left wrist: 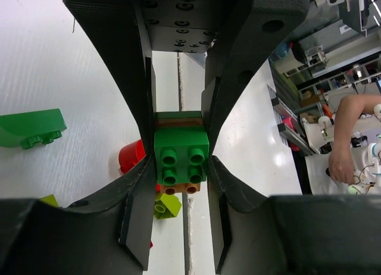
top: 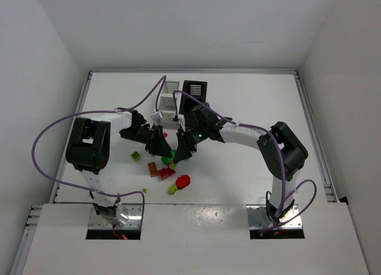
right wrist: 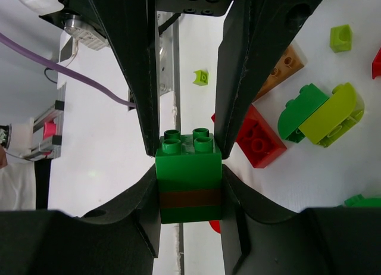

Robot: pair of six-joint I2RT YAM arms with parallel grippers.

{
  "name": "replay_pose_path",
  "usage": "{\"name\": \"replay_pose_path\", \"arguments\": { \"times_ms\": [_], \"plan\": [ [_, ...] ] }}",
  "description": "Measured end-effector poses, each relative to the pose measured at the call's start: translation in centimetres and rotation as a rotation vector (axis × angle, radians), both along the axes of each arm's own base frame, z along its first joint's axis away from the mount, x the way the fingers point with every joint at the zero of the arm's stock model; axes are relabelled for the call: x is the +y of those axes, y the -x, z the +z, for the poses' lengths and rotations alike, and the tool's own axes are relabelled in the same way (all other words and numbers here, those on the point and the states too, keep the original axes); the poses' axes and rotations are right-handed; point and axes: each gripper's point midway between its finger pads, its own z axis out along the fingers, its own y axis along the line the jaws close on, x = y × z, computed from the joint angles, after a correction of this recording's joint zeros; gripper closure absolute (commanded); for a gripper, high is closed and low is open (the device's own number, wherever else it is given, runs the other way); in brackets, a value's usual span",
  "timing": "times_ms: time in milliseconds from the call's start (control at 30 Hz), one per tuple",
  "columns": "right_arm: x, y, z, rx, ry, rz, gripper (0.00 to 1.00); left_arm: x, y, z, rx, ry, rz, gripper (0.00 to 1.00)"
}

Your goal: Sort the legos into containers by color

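Observation:
A short stack of legos, green with a brown band [right wrist: 189, 186], hangs between both grippers over the table. My right gripper [right wrist: 189, 168] is shut on its lower part, the studs pointing up in that camera's picture. My left gripper [left wrist: 180, 162] is shut on the studded green end [left wrist: 181, 156], with an orange-brown piece [left wrist: 178, 188] showing just beneath. In the top view the two grippers [top: 159, 147] [top: 181, 149] meet nose to nose in front of the containers: a white bin [top: 166, 102] [top: 172, 86] and a black one [top: 194, 90].
Loose legos lie under and near the grippers: a red brick [right wrist: 259, 141], a green and yellow-green curved pair [right wrist: 321, 114], an orange-brown brick [right wrist: 283, 66], a green curved brick [left wrist: 30, 127], a red round piece [top: 183, 181] and yellow-green bits [top: 172, 188] [top: 136, 156].

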Motion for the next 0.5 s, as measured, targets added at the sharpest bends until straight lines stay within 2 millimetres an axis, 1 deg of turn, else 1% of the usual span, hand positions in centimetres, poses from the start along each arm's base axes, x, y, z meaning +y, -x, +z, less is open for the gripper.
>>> {"name": "replay_pose_path", "arguments": {
  "times_ms": [33, 67, 100, 167, 267, 367, 400, 467, 500],
  "plan": [
    [0.00, 0.01, 0.00, 0.002, 0.001, -0.001, 1.00, -0.01, 0.00, -0.02, -0.001, -0.001, -0.001, 0.64],
    [0.00, 0.01, 0.00, 0.002, 0.001, -0.001, 1.00, -0.01, 0.00, -0.03, 0.000, -0.002, -0.001, 0.51],
    [0.00, 0.00, 0.00, 0.002, 0.001, -0.001, 1.00, -0.02, -0.01, -0.04, 0.000, -0.002, -0.001, 0.46],
    [0.14, -0.09, 0.09, -0.003, -0.003, -0.003, 1.00, -0.21, -0.01, 0.02, -0.002, 0.004, -0.005, 0.43],
    [0.18, -0.02, 0.06, 0.001, 0.001, -0.004, 1.00, -0.41, 0.09, 0.00, -0.001, 0.004, -0.012, 0.43],
    [0.19, -0.04, 0.06, 0.003, 0.003, -0.006, 1.00, -0.41, -0.02, -0.12, -0.006, 0.000, -0.012, 0.62],
    [0.19, -0.07, 0.01, 0.003, 0.007, -0.009, 1.00, -0.41, -0.01, -0.10, -0.003, 0.000, -0.011, 0.72],
    [0.11, -0.12, -0.10, 0.007, 0.013, -0.014, 1.00, -0.43, -0.05, -0.09, -0.007, 0.002, -0.011, 0.81],
    [0.11, -0.13, -0.09, 0.007, 0.013, -0.015, 1.00, -0.43, -0.06, -0.09, -0.006, 0.002, -0.011, 0.87]
  ]
}}
